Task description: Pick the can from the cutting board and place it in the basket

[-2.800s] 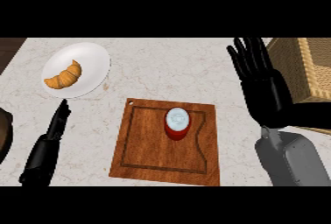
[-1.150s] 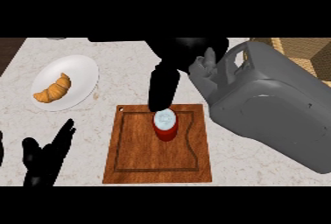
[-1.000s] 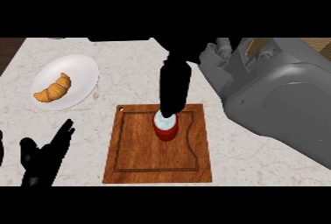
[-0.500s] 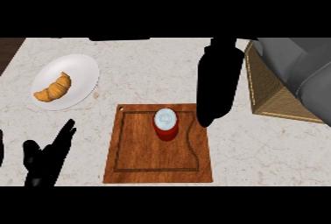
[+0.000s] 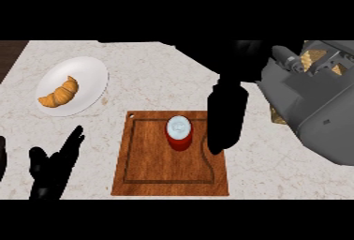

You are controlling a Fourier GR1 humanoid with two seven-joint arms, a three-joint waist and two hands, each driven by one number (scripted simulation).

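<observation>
Red and upright, the can (image 5: pixel 178 133) stands on the wooden cutting board (image 5: pixel 152 164), near its far edge, with its pale lid facing up. I have my right hand (image 5: pixel 226 117) hanging over the board just to the right of the can; from this steep angle it reads as one dark mass, so I cannot tell how it is set, or whether it touches the can. The grey right forearm (image 5: pixel 314 110) covers most of the basket (image 5: pixel 314 58), only a corner of weave showing at the upper right. My left hand (image 5: pixel 55 161) rests spread at the lower left, off the board.

I judge this to be the reach: nothing is held yet. Next I need to close round the can's side, lift it straight up, then carry it right to the basket. A croissant (image 5: pixel 61 91) on a white plate (image 5: pixel 90 75) sits well clear.
</observation>
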